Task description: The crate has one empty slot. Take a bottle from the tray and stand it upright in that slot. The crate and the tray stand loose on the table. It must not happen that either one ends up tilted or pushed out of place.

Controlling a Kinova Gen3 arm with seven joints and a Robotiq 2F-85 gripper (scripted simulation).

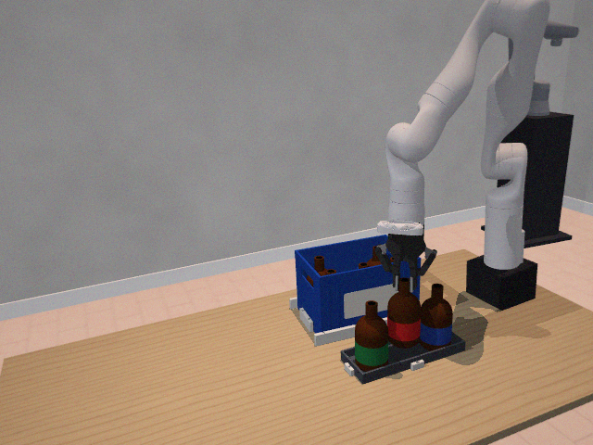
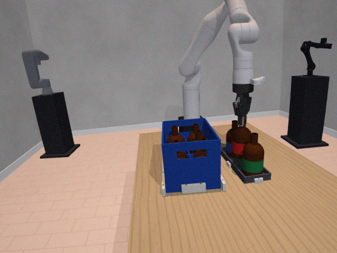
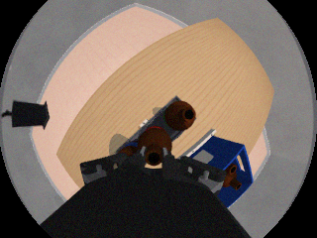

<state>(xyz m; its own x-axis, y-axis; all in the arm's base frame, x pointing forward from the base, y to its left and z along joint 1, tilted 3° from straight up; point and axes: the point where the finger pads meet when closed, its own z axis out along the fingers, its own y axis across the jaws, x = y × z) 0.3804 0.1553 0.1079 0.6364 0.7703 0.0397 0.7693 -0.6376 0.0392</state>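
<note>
My gripper points down and is shut on the neck of the red-labelled brown bottle. That bottle is upright, a little above the floor of the dark tray. The green-labelled bottle and the blue-labelled bottle stand in the tray on either side. The blue crate holds several brown bottles. Its empty slot seems to be in the middle of the row away from the tray; the walls partly hide it.
The crate stands close beside the tray, and its walls rise around the bottles. White blocks line the crate's base. Small white blocks touch the tray. The green and blue bottles are close to the held one.
</note>
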